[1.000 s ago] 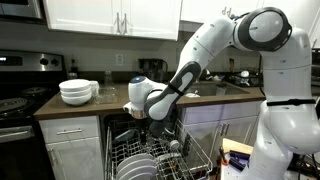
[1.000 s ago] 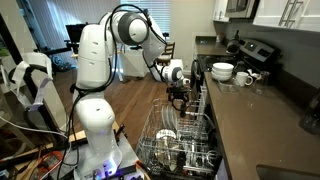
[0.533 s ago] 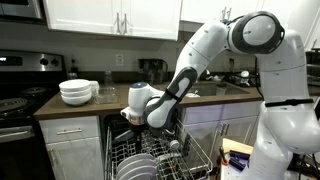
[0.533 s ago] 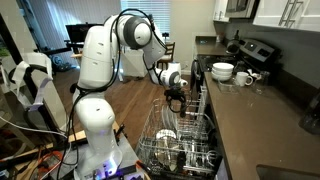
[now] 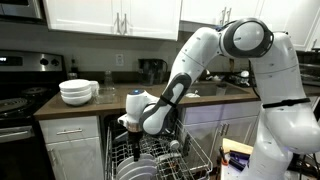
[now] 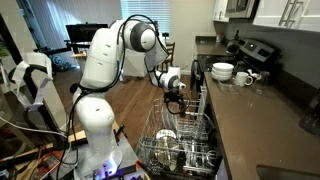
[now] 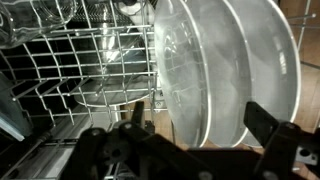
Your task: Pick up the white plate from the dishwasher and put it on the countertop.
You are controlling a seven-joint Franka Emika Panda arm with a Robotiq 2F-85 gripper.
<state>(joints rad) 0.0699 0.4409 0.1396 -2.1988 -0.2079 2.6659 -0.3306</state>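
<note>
**Lifting a standing plate out of a crowded rack**

Dark worktop (image 5: 105,106) runs above the open dishwasher (image 5: 112,130), and the bare stretch beside the stacked bowls (image 5: 77,92) looks like an easy landing place. Below it, the pulled-out wire rack (image 6: 160,140) is the tight part, with tines and other dishes standing all round. In the wrist view the white plate (image 7: 190,70) stands on edge in the rack, with a second dish (image 7: 270,60) close beside it. The hand (image 7: 200,120) hangs near the plate's rim with its fingers spread and holding nothing, and it appears lined up to straddle that rim. I judge the plate to be stiff, fairly light, slick with glaze and easy to chip. The rim is the only hold, and it wants a square pinch. A straight upward pull seems needed until the plate clears the tines, its neighbour and the worktop's front edge.
</note>
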